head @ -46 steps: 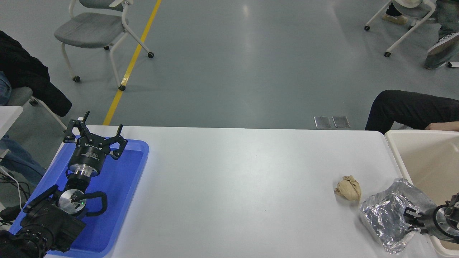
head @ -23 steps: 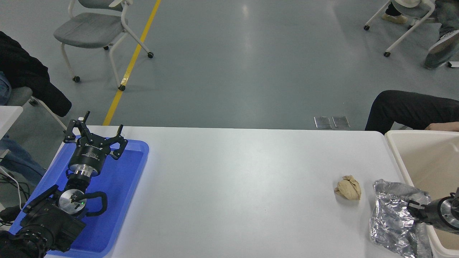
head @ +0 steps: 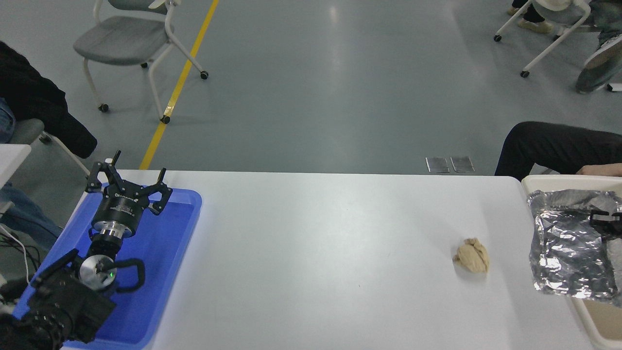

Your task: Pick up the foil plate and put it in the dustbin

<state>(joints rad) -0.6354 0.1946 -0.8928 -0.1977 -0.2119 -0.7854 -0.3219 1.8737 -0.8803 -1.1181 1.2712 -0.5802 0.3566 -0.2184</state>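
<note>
White table [head: 316, 253], foil plate [head: 566, 243] upright over dustbin [head: 549, 182], right gripper [head: 605, 219] fingers grasping it

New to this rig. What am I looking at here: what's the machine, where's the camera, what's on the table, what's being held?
It is a humanoid robot with two black arms at a white table. There is one view only, from a camera high on the robot's head, looking forward and down over the table.

The left gripper is parked at the lower left over a blue tray, its jaws spread open and empty.

The right gripper comes in at the right edge, mostly out of frame. It holds the foil plate, a crinkled silver tray, lifted and hanging over the beige dustbin at the table's right end.

A small crumpled tan paper ball lies on the table, left of the bin.

Behind the table is grey floor with chairs, and a person's dark trouser leg at the far right.
</note>
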